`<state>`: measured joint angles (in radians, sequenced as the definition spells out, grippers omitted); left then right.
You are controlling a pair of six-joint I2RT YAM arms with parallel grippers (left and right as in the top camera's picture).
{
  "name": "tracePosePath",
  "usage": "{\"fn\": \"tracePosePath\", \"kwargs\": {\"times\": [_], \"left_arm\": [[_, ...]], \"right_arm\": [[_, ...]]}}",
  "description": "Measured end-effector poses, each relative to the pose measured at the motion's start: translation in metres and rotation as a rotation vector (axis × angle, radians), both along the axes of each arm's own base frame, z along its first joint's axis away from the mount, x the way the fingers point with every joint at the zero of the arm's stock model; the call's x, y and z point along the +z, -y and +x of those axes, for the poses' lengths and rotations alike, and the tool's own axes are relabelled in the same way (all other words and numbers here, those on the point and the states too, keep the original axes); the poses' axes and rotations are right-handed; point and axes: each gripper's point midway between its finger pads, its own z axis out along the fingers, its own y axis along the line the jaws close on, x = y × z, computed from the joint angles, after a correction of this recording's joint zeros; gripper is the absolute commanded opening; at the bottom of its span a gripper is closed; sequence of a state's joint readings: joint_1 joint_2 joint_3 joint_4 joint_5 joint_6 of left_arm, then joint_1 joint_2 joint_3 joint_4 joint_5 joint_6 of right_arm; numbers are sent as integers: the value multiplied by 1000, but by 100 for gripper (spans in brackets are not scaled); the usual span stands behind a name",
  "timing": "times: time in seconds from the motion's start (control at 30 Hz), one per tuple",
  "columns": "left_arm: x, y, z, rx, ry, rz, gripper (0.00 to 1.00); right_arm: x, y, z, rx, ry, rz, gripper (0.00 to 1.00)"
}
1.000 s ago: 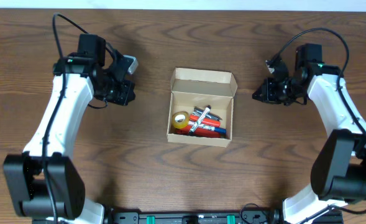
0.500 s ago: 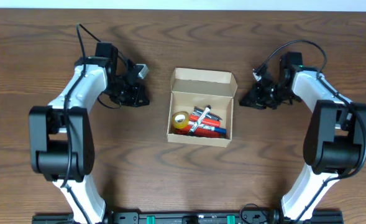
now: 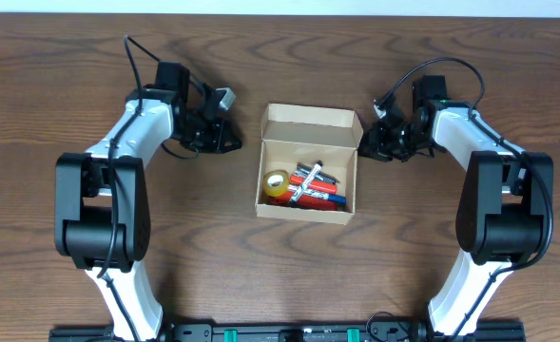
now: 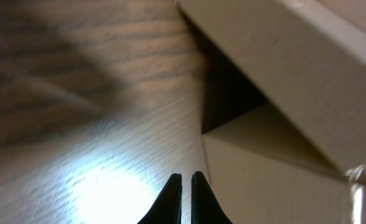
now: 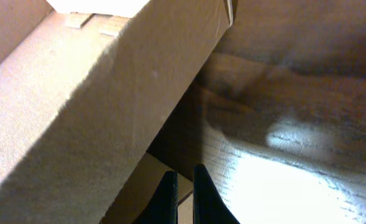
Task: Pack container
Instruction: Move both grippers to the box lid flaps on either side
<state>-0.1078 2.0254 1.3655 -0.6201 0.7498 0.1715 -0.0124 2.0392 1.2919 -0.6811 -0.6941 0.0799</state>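
The tan cardboard container (image 3: 310, 125) stands open at the table's middle, its flap lid raised at the back. Inside lie a roll of yellow tape (image 3: 278, 183) and several red and white markers (image 3: 315, 186). My left gripper (image 3: 234, 142) is shut and empty, low on the table just left of the box's back left corner; the box wall fills its wrist view (image 4: 276, 168) beside the fingertips (image 4: 186, 177). My right gripper (image 3: 367, 150) is shut and empty, just right of the back right corner, under the lid's edge (image 5: 96, 93), fingertips (image 5: 184, 174) close to the wall.
The dark wooden table (image 3: 165, 247) runs all round the box. Both arms reach in from the front edge and bend toward the box's back corners.
Both grippers have moved inward along the table toward the box's back corners, the left one rightward and the right one leftward. The box and its contents have not moved.
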Motion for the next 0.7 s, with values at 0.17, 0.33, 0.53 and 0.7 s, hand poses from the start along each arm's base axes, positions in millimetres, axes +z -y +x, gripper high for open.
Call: {"fn": "tracePosePath", "kwargs": {"times": [0.17,0.33,0.53,0.7], "left_arm": [[2,14,5,-2,23,-9,6],[4,22,7,-3,37,-14,6],[1,19,11,23,38,10,6],[2,18,18,37,59,13,6]], "right_arm": [[1,0,7,-12,23,4,1],[3,0,15,-25,52,7,1],[5,0,24,-49,79,11,1],[7,0,30,-66,95,15,1]]}}
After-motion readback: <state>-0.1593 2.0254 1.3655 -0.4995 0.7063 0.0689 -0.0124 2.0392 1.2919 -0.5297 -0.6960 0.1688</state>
